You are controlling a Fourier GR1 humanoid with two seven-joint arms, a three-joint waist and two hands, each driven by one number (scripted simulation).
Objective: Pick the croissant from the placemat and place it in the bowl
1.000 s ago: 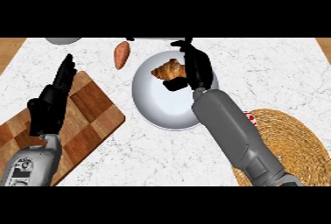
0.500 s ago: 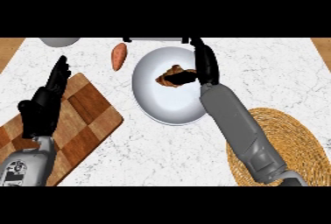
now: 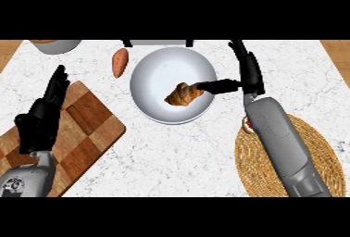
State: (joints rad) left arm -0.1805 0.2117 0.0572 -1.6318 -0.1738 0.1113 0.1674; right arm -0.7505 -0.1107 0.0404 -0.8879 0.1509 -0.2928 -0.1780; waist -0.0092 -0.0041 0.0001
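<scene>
Nearest, on the white marbled desk [image 3: 171, 157], a checkered wooden cutting board [image 3: 92, 120] lies at the left and a round woven placemat [image 3: 318, 155] at the right. The right forearm crosses the placemat's left edge. The left hand [image 3: 37, 122] shows over the cutting board near the left edge, resting, with its fingers straight and pointing away, holding nothing.

Farther in, between board and placemat, stands a white bowl [image 3: 150, 74]. The croissant [image 3: 182, 94] lies inside it, toward its right half, well apart from the placemat. The right hand [image 3: 249, 76] hangs just beside the bowl's right rim. Its fingers are straight and spread from the thumb, pointing away, and the thumb reaches left over the rim so that its tip meets the croissant's right end. Nothing is pinched.

Beyond, an orange sweet potato [image 3: 120, 62] lies just left of the bowl. At the far edge sit a pale dish [image 3: 58, 45] at the left and a grey thing [image 3: 159, 43] behind the bowl, both cut off.
</scene>
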